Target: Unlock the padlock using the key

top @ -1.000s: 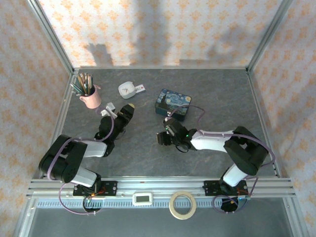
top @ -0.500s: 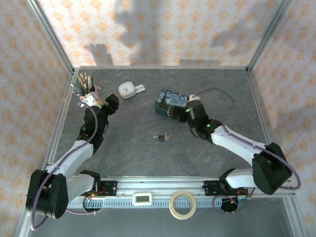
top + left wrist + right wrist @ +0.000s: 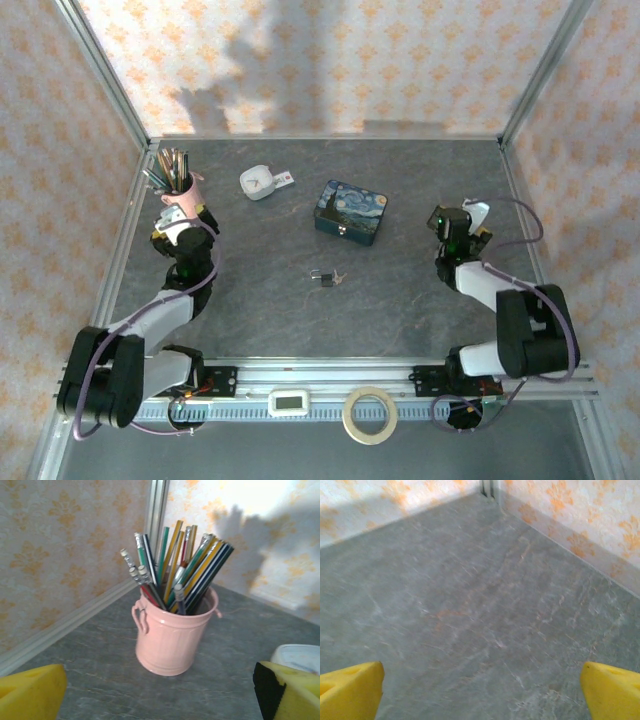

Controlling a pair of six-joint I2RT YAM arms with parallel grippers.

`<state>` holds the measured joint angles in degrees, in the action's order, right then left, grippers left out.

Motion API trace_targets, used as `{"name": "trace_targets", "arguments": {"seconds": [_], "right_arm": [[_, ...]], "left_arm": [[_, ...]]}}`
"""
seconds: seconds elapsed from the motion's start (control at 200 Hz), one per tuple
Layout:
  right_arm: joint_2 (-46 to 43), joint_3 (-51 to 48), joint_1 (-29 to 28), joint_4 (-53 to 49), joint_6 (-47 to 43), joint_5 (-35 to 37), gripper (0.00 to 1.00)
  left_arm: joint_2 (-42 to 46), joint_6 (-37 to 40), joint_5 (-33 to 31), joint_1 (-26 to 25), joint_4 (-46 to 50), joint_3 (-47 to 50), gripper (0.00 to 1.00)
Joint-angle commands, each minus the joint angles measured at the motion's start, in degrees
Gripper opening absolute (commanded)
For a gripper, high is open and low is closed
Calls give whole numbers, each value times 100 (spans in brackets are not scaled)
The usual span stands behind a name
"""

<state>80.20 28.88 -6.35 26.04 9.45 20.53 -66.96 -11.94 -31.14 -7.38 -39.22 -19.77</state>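
Nearby, a tape roll (image 3: pixel 368 415) is lying by the front rail, beside a small white device (image 3: pixel 291 402). On the grey marbled bench (image 3: pixel 400 310) the padlock (image 3: pixel 320 275) is lying mid-surface, the key (image 3: pixel 337 278) just beside it, with nothing crowding them. The left fingers (image 3: pixel 30 692) and right fingers (image 3: pixel 350 687) are gaping wide, gripping nothing. Farther back, a blue tin (image 3: pixel 350 211), a white dish (image 3: pixel 258 182) and a pink cup (image 3: pixel 172 635) of pencils are standing before orange-patterned walls (image 3: pixel 330 60).

The padlock (image 3: pixel 320 275) lies in the middle of the table (image 3: pixel 260 310), the key (image 3: pixel 337 278) just right of it. The tin (image 3: pixel 351 211) sits behind them. The pencil cup (image 3: pixel 181 196) stands far left.
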Motion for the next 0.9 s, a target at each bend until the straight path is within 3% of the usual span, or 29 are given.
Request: {"name": "trace_targets", "arguments": {"seconds": [0.0, 0.155, 0.295, 0.335, 0.475, 0.53, 0.601, 0.666, 0.716, 0.776, 0.891], "right_arm": [[287, -170, 82, 1424, -432, -70, 99], [680, -428, 101, 2522, -788, -170, 98], [691, -744, 165, 3099, -899, -483, 95], [607, -898, 160, 3268, -912, -608, 100], [594, -1560, 193, 4404, -942, -805, 100], [820, -1780, 195, 5125, -977, -747, 100], [644, -1636, 195, 4512, -897, -753, 100], [750, -1734, 195, 4897, -956, -733, 100], [653, -1669, 195, 4604, -923, -752, 100], [717, -1705, 196, 4797, -945, -751, 100], [691, -1696, 195, 4724, -945, -753, 100]], "left_arm": [[-284, 642, -422, 43, -943, 96, 95], [-770, 913, -401, 49, -2446, 619, 96], [-1254, 1038, 182, 61, -3309, 862, 96], [-1377, 1071, 297, 66, -3425, 872, 96], [-1850, 1288, 736, 66, -4014, 928, 96], [-1749, 1195, 789, 74, -3727, 908, 97], [-1767, 1278, 1061, 88, -3951, 990, 97], [-1834, 1334, 1365, 135, -4297, 1120, 98], [-1890, 1166, 1709, 292, -4179, 1151, 98], [-2316, 1297, 1787, 345, -4997, 1212, 98], [-2040, 1177, 1784, 345, -4045, 1015, 98]]}}
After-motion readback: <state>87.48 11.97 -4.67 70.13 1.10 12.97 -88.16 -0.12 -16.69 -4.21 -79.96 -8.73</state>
